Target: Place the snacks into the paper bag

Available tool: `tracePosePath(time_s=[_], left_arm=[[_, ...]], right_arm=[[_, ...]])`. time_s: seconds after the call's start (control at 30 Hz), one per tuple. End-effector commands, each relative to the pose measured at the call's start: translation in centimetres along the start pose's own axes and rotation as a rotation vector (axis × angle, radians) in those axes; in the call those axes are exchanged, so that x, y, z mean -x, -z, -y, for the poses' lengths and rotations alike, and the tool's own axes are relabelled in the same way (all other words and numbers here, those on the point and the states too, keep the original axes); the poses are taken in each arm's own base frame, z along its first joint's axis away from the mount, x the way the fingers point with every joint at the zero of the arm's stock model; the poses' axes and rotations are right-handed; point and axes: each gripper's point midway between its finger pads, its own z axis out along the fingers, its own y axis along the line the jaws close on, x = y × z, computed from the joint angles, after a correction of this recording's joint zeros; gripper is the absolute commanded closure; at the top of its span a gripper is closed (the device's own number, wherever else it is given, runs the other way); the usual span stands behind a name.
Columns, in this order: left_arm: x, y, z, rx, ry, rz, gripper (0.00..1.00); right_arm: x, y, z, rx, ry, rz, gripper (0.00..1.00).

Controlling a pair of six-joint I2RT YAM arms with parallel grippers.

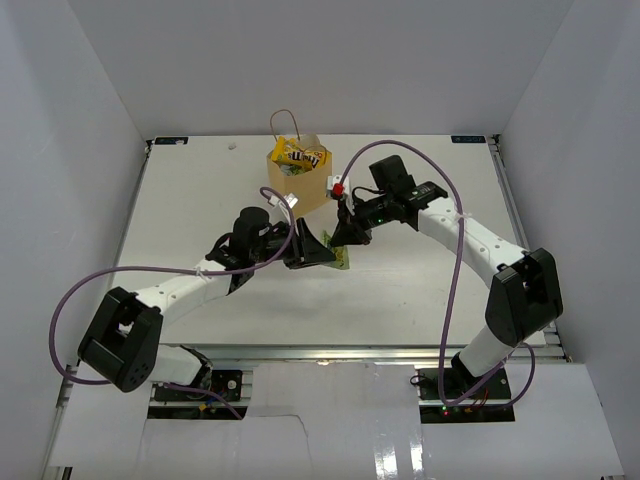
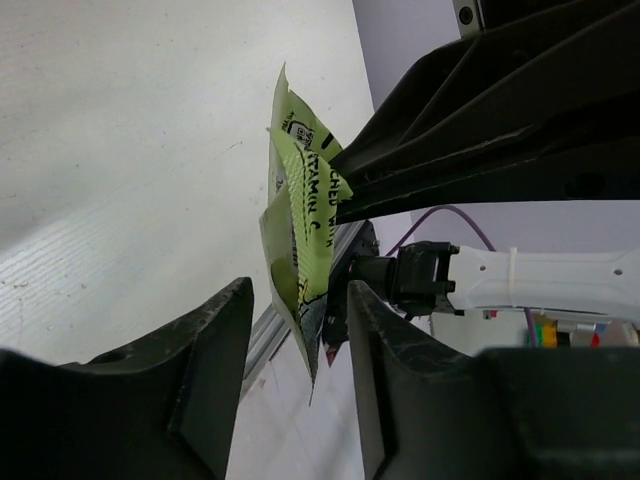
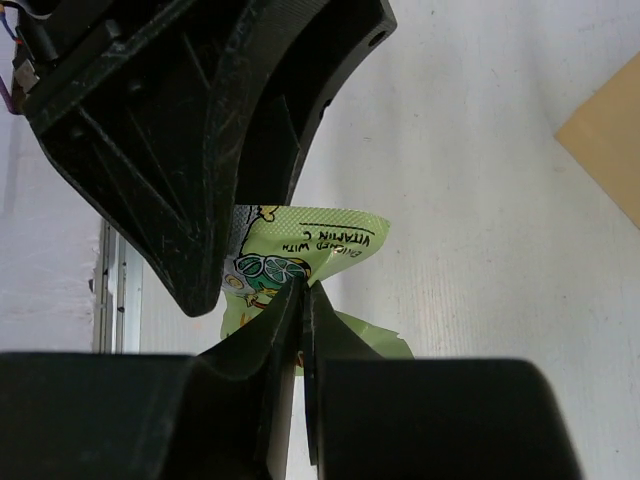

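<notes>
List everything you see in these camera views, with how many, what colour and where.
paper bag: one, tan, upright at the table's far middle
yellow wrappers: apparently two, yellow, in the bag's open top
green packet: one, green, between the two tools, on the near side of the bag
table: one, white, under everything
cables: two, purple, looping along the arms
left tool: black, open, fingers either side of the green packet
right tool: black, shut on the green packet

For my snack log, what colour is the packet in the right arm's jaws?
Lime green packet with black print; best seen in right wrist view.
</notes>
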Motion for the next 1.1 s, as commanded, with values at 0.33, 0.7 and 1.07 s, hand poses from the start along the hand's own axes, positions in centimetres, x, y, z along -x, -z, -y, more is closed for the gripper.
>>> tracePosePath(time_s=[0.33,0.7,1.07], left_arm=[[1.0,0.5,2.6,-0.071,-0.096,0.023,1.00],[6.6,3.9,0.6,0.312,-0.347,0.173,1.00],[20.2,11.5,4.4,0.618,-0.777,0.454,1.00]], right_arm=[[0.7,-0.3,-0.1,0.000,0.020,0.018,0.89],[5.2,3.3,1.6,-0.093,0.120,0.088,0.33],[5.1,10.6,5.1,-0.231,0.070,0.176,0.30]])
